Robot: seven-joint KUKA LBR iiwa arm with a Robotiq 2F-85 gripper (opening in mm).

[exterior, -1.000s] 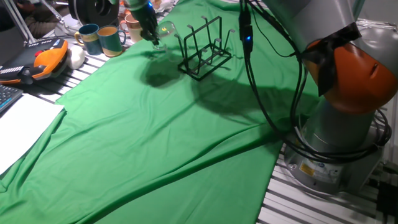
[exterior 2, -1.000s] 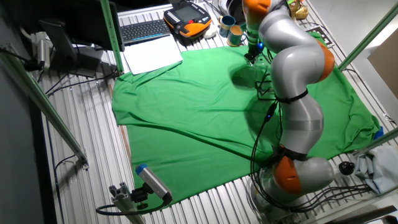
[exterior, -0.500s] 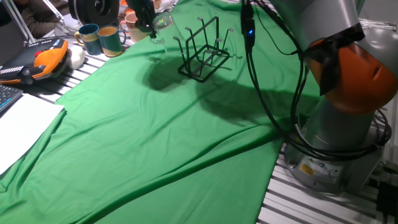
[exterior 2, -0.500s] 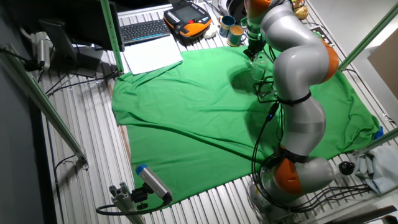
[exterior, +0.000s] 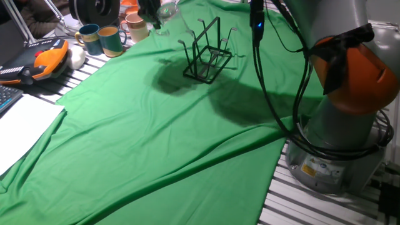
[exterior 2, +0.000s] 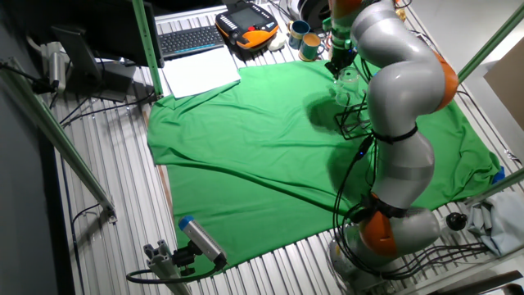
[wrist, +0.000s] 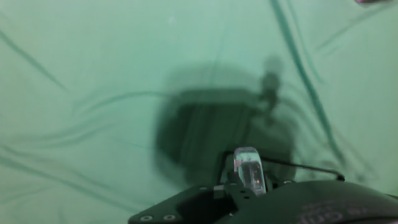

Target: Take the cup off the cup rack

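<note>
The cup (exterior: 166, 9), a small clear glass mug, hangs in my gripper (exterior: 152, 14) at the top edge of one fixed view, up and to the left of the cup rack (exterior: 206, 53). The gripper is shut on the cup and holds it clear of the prongs. The black wire rack stands on the green cloth (exterior: 156, 137). In the other fixed view the cup (exterior 2: 348, 79) sits just below the gripper (exterior 2: 338, 65), above the rack (exterior 2: 355, 120). The hand view looks down on the cloth and the arm's shadow (wrist: 211, 134); a clear piece (wrist: 249, 169) shows at the bottom edge.
Two teal-and-tan mugs (exterior: 90, 37) (exterior: 111, 39) and a pinkish mug (exterior: 135, 29) stand at the cloth's far left edge. An orange-and-black pendant (exterior: 44, 57), white paper (exterior: 22, 128) and a keyboard (exterior 2: 187, 38) lie left of the cloth. The arm's base (exterior: 340, 125) stands at the right.
The gripper has risen with the cup in it, from beside the rack's prongs to well above the cloth. The rack has shifted and turned a little.
</note>
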